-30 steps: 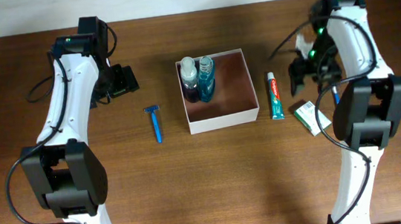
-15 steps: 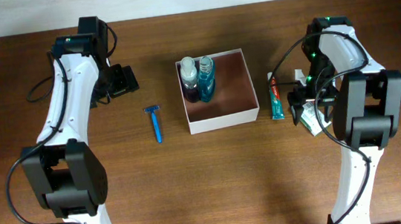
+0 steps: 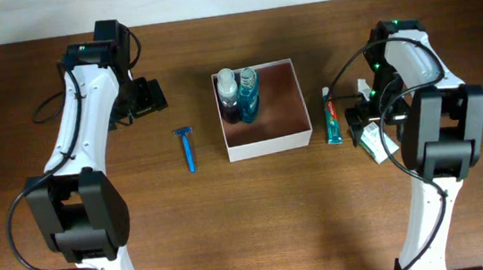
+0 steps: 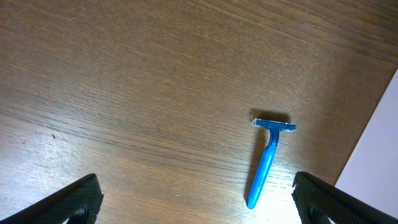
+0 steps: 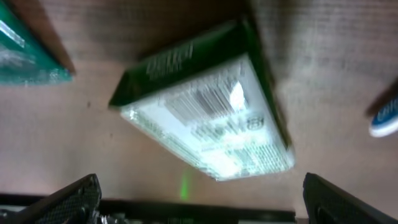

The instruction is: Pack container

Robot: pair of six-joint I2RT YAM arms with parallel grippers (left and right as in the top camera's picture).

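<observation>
As both arms hang over the wooden counter (image 3: 251, 224), the container (image 3: 269, 143), a square white-walled box with a pinkish-brown inside, sits open at mid-counter, toward the far edge. Two bottles stand upright side by side in its far left corner: a clear-capped one with dark liquid (image 3: 229, 98) and a blue one (image 3: 249, 94).

On the counter's left side, a blue razor (image 3: 187, 148) lies near the container's left wall, apart from it, head toward the far edge. The left gripper (image 3: 146, 98) hovers beyond it, nearer the far left corner, jaws spread wide and holding nothing.

On the right side, a toothpaste tube (image 3: 333, 116) lies just beside the container's right wall. A small green-and-white carton (image 5: 205, 112) lies next to it, toward the right edge. The right gripper (image 3: 361, 121) hangs low over the carton, jaws wide to either side of it and gripping nothing.
</observation>
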